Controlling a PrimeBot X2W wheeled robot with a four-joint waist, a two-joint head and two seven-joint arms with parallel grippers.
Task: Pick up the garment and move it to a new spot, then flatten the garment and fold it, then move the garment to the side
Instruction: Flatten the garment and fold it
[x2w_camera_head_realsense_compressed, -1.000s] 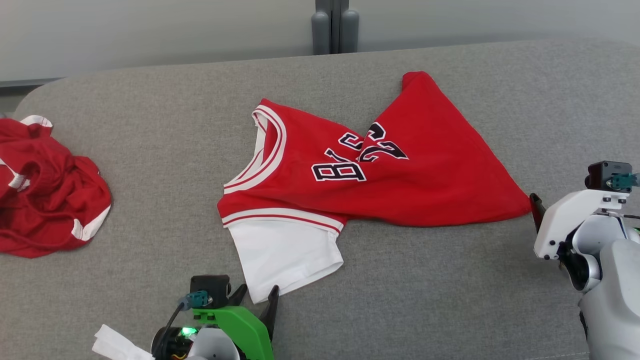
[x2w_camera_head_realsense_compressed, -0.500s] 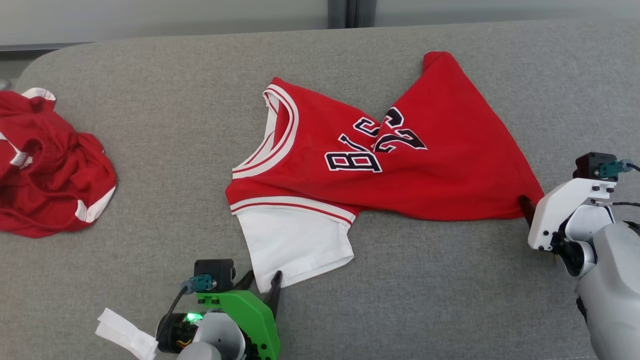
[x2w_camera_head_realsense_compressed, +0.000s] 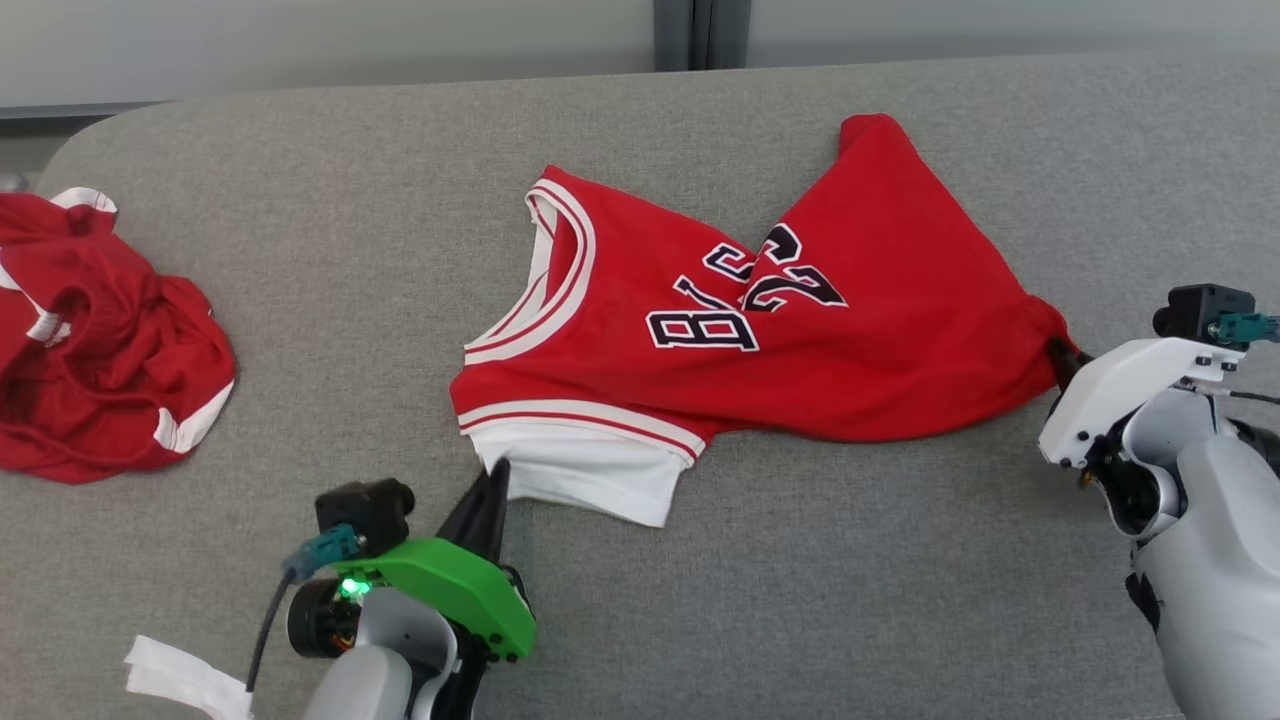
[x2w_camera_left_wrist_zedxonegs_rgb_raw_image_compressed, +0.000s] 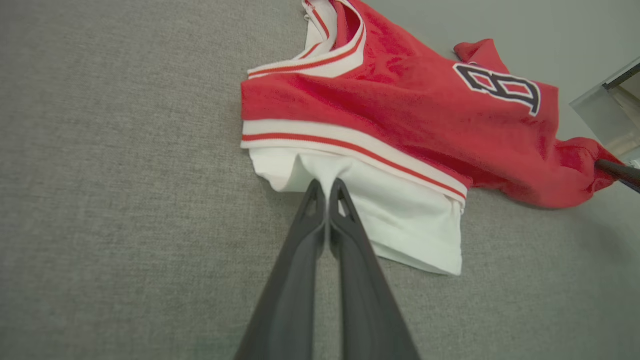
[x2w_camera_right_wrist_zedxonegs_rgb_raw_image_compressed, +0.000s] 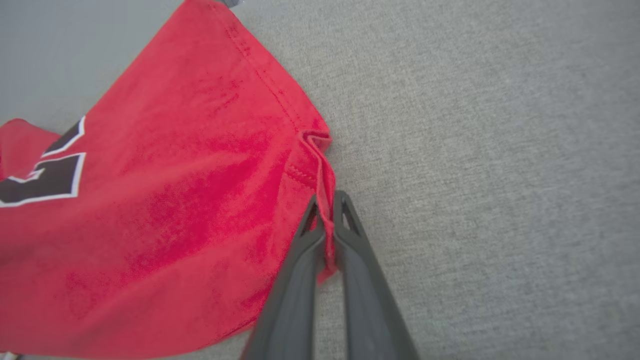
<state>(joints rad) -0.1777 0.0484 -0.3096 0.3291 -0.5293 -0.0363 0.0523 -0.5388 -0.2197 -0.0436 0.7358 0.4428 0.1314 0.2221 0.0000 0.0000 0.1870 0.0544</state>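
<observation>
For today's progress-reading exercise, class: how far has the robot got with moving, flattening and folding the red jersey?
Done: both grips. The left claw is shut on the white sleeve; the right claw is shut on the hem corner of the jersey. In hand: the pick-up; the jersey lies rumpled on the grey surface. Left: moving, flattening, folding, setting aside.

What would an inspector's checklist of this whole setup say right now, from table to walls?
Surface: grey fabric-covered table, flat.
Job's things: red basketball jersey with white sleeve, lying rumpled mid-table.
Clutter: crumpled red garment with white trim at far left; white strip by the left arm.
Grippers: left gripper shut on the white sleeve; right gripper shut on the jersey's red hem corner.
Cables: dark cable looping at the left wrist.
Surroundings: pale wall and grey post behind the table.
</observation>
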